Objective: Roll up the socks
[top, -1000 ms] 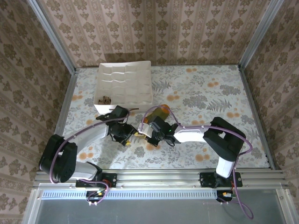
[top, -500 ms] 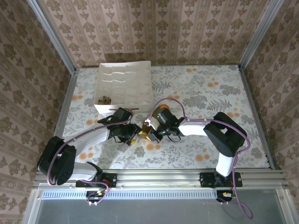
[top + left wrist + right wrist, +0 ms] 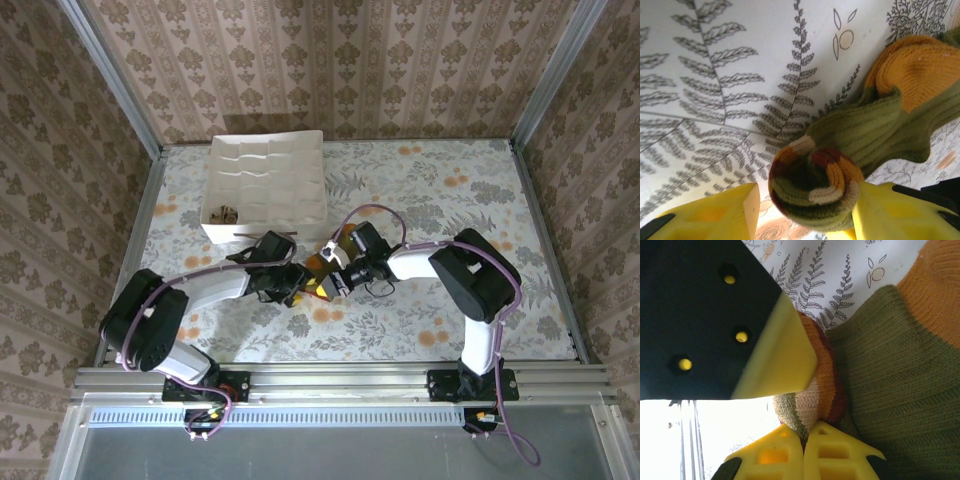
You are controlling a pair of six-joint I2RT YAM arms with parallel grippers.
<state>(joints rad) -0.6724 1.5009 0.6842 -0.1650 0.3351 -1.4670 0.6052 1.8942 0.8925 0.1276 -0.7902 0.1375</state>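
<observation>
Both arms reach in over the desk [image 3: 450, 210] and meet near its middle, a little left of centre, where the sock [image 3: 875, 130] lies. It is olive green, with an orange patch at one end and a striped cuff of brown, orange and cream. The cuff end is wound into a tight roll, and the rest of the sock trails off from the roll across the fern pattern, bunched and wavy towards the orange end.

The left claw [image 3: 807, 200] is spread with the roll sitting between its yellow fingers [image 3: 715, 217]. One finger touches the roll, and the other stands just beside it with a sliver of desk showing between.

The right claw [image 3: 805, 437] comes in from the other side with its two yellow fingertips pressed together, their tips right up against the striped roll. I cannot tell whether any fabric is nipped between them. In the right wrist view one finger of the left claw also lies against the roll, from above.

A white tray [image 3: 265, 150] sits at the far side of the desk, left of centre, just behind the sock. Something small and brownish lies in its near left corner, too small to make out.
</observation>
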